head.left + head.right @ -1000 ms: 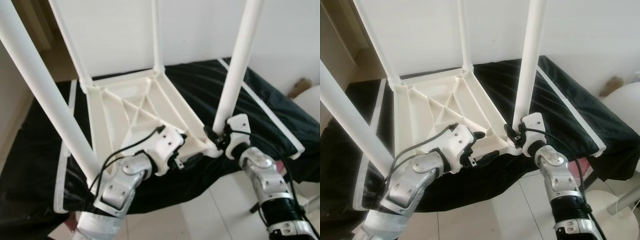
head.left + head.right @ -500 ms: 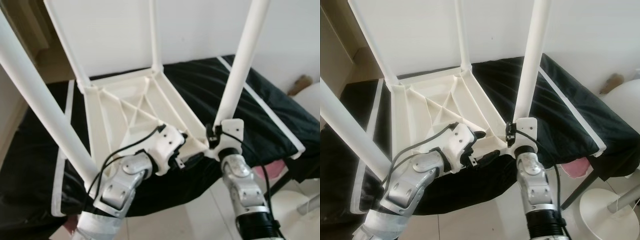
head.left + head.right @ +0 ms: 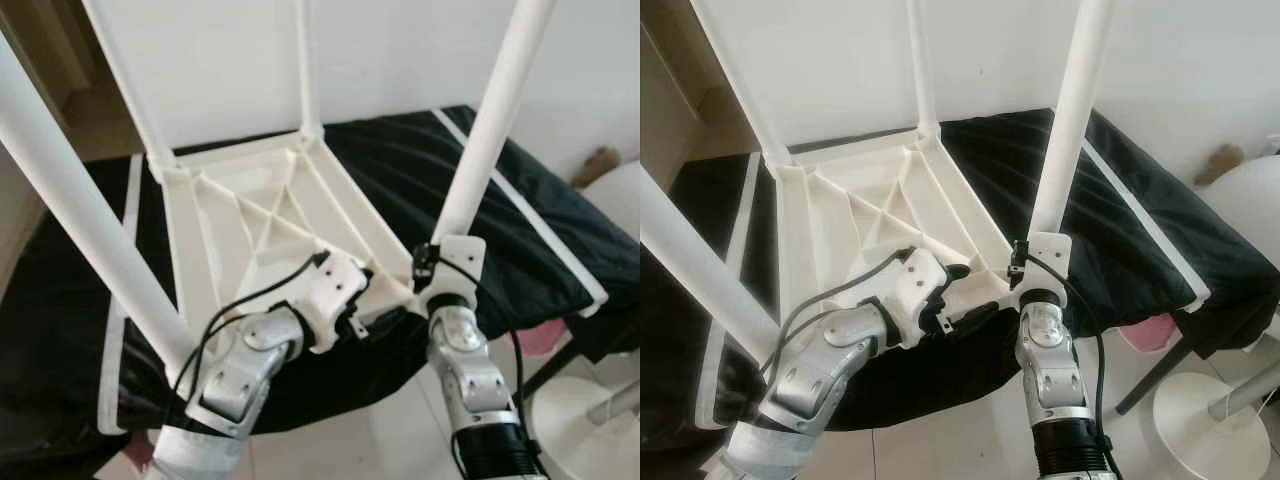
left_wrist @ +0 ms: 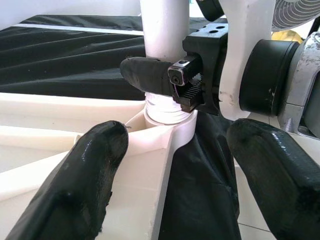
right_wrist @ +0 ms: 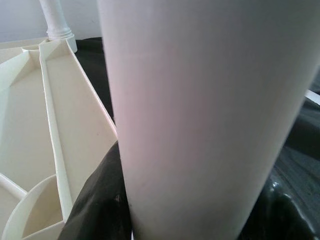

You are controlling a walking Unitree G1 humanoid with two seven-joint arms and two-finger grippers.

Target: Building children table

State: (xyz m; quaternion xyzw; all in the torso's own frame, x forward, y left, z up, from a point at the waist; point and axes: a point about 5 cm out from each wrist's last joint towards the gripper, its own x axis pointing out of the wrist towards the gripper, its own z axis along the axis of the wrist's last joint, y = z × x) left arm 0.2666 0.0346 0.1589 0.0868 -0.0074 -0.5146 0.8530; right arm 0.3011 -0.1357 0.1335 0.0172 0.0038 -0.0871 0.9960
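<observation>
While the tabletop (image 3: 250,215) lies upside down on a black cloth (image 3: 520,200), four white legs stand up from its corners.
Tabletop: white plastic, ribbed underside facing up, the cloth reaching past its near edge toward the robot.
Right gripper (image 4: 165,80): at the base of the near right leg (image 3: 490,130), just above its socket; black fingers (image 5: 95,205) closed around the leg from both sides.
Left gripper (image 4: 170,170): at the tabletop's near edge, beside that same corner; fingers apart, one over the underside, inside the white rim, the other off the edge over the cloth, clamping nothing.
Other legs: near left leg (image 3: 80,220), two far ones by the wall.
Floor: pale tiles below.
</observation>
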